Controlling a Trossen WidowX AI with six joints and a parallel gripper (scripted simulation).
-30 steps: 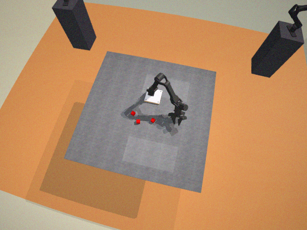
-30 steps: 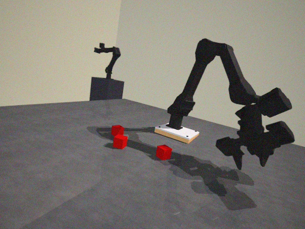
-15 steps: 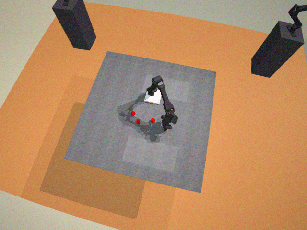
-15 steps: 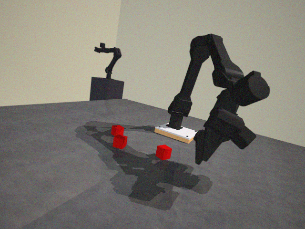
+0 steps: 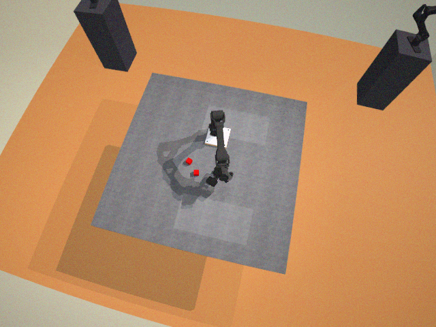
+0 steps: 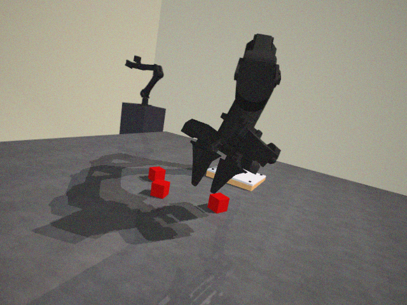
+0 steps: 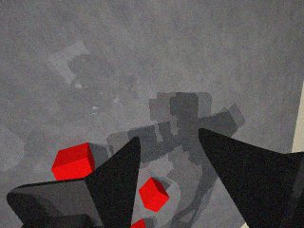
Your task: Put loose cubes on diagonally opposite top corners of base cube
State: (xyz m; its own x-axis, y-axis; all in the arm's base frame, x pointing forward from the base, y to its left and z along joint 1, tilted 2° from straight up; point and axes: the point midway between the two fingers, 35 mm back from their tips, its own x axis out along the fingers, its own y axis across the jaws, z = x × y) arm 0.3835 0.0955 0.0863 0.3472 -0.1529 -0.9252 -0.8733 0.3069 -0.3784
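Three like red cubes sit apart on the grey surface; the frames do not show which is the fixed base. One cube [image 6: 218,203] [image 7: 73,162] is nearest the gripper and hidden under the arm in the top view. A second cube [image 5: 195,172] [image 6: 159,189] [image 7: 153,195] and a third cube [image 5: 189,161] [image 6: 157,173] [image 7: 138,223] are close together, the third cut off by the wrist view's lower edge. My gripper [image 6: 204,188] [image 7: 168,137] is open and empty, tilted above the surface. Its left finger in the wrist view partly covers the nearest cube.
The arm's white base plate [image 5: 215,140] [image 6: 256,178] lies behind the cubes in the exterior view. Dark pedestals [image 5: 107,38] [image 5: 390,73] stand beyond the grey surface [image 5: 267,182] [image 6: 296,229], and one pedestal [image 6: 141,119] also shows in the exterior view. The arm's shadow falls around the cubes.
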